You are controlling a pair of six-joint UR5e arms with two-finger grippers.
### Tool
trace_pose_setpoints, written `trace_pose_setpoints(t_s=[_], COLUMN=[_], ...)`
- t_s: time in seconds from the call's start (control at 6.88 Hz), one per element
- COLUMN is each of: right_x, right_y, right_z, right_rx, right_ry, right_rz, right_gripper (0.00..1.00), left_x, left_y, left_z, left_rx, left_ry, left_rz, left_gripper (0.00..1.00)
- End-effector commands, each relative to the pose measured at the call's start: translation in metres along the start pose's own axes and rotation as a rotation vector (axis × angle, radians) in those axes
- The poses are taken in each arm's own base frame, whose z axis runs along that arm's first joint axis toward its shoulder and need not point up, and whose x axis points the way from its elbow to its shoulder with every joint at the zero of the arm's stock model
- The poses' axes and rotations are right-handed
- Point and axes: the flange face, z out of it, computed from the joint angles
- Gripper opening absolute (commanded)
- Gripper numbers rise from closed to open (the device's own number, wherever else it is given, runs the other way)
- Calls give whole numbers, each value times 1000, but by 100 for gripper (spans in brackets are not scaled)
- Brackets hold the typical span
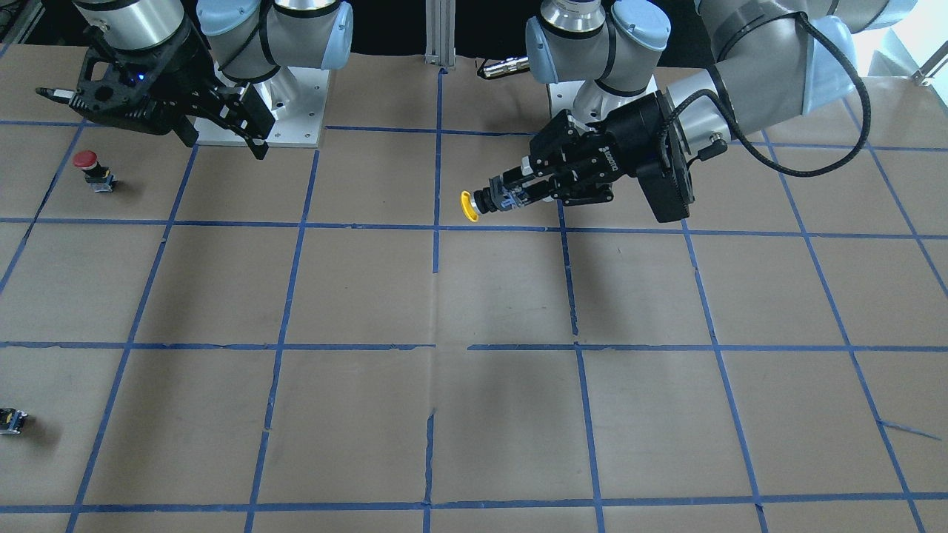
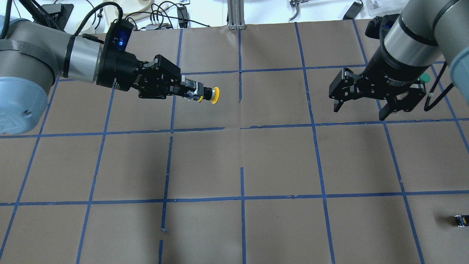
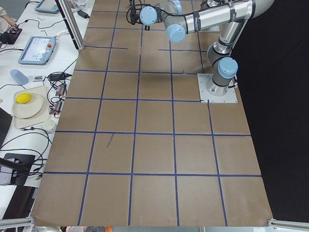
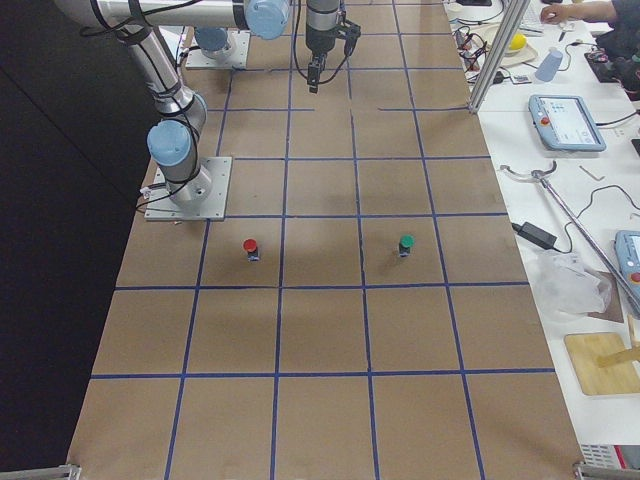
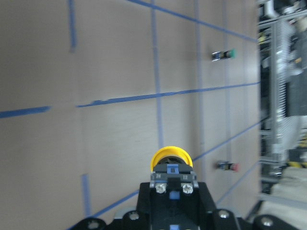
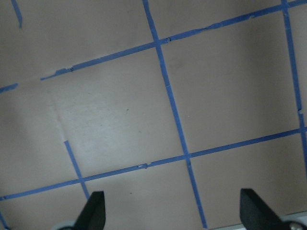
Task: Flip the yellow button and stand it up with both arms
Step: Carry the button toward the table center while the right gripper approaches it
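Note:
My left gripper is shut on the black-grey body of the yellow button and holds it tilted cap-down above the table, with the cap toward the table's middle. It also shows in the front-facing view: gripper, button. In the left wrist view the yellow cap sticks out past the fingers. My right gripper is open and empty, hanging above the table far to the right of the button. It shows in the front-facing view too. The right wrist view shows its spread fingertips over bare paper.
A red-capped button stands near the right arm's base. A green-capped button stands further out, partly hidden behind the right gripper in the overhead view. Brown paper with blue tape lines covers the table.

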Motion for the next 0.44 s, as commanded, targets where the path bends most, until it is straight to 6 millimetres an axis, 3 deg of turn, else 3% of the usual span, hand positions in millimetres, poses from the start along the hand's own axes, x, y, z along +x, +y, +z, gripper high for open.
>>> trace_pose_setpoints(t_s=[0.0,0.29], right_x=[-9,-21], right_y=[-34,-58], right_z=[-14,-28], right_rx=[-72,-180], right_ry=[-219,-433], right_rz=[286,538], right_gripper=[100,100], left_x=[42,46], left_y=[20,31], left_z=[25,34], left_rx=[-18,-22], left_ry=[258,397], left_rz=[-81,-111], left_gripper=[21,21])
